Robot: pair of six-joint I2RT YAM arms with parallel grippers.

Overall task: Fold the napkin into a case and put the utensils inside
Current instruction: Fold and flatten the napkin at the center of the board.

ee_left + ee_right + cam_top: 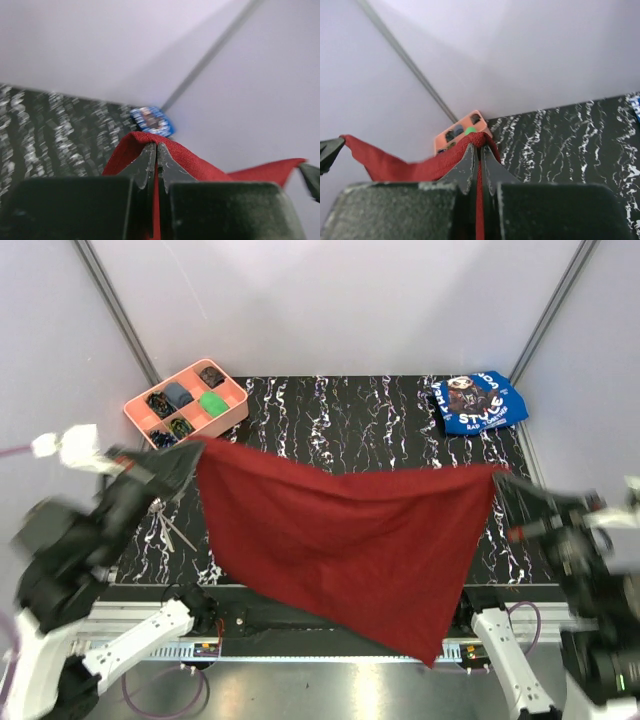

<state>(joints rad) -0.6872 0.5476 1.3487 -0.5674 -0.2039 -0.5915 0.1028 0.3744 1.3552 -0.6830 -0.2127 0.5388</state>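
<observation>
Both arms are built alike: white shells low by the bases, bulky black joints higher up. The left arm (70, 550) has a white block (75, 447) near its wrist, and the right arm (590, 570) shows white there too. A thin lilac cable (160, 708) loops by the base. The left hand (156, 150) and right hand (480, 150) are matte black with tapered fingers, and the right one's housing is pale-scuffed.

napkin (350, 540): maroon, unfolded, stretched in the air between two upper corners, bottom corner drooping
utensils (172, 525): silver, lying at the left of the table (380, 420)
</observation>
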